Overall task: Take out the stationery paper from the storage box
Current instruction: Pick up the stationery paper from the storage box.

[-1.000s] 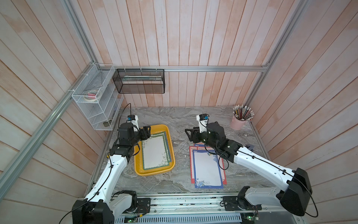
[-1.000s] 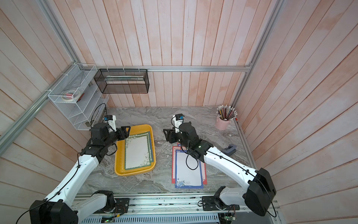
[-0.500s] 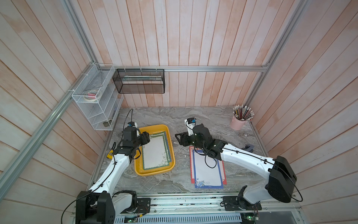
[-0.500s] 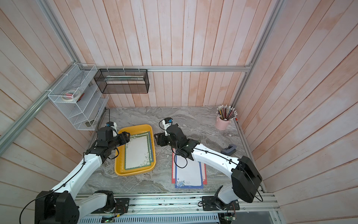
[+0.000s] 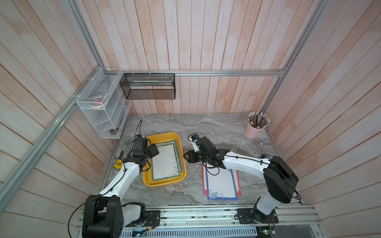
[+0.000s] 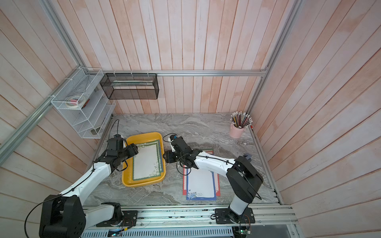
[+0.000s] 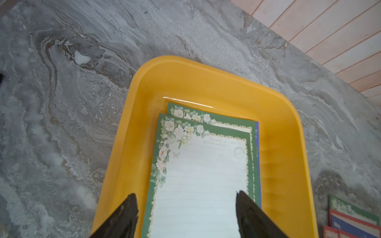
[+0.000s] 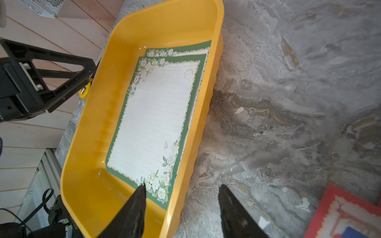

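The yellow storage box [image 5: 162, 135] [image 6: 144, 135] lies left of the table's centre. Stationery paper [image 5: 166, 162] [image 6: 146, 162] with green floral borders lies stacked inside it, with a blue edge showing underneath. My left gripper [image 5: 156, 150] [image 7: 186, 197] hangs open over the stack's far left corner, its fingers straddling the top sheet [image 7: 202, 175] without holding it. My right gripper [image 5: 184, 156] [image 8: 181, 188] is open at the box's right wall [image 8: 193, 144], one finger over the paper [image 8: 152, 115] and one outside over the table.
Blue- and red-bordered sheets [image 5: 221, 183] [image 6: 201, 183] lie flat on the marble right of the box, under the right arm. A pink pencil cup [image 5: 254, 128] stands at the back right. A white wire rack [image 5: 103, 109] and a black mesh basket [image 5: 149, 86] hang on the walls.
My right gripper has swung left, from above the sheets on the table to the box's right wall. My left gripper has shifted slightly nearer over the box's far left corner.
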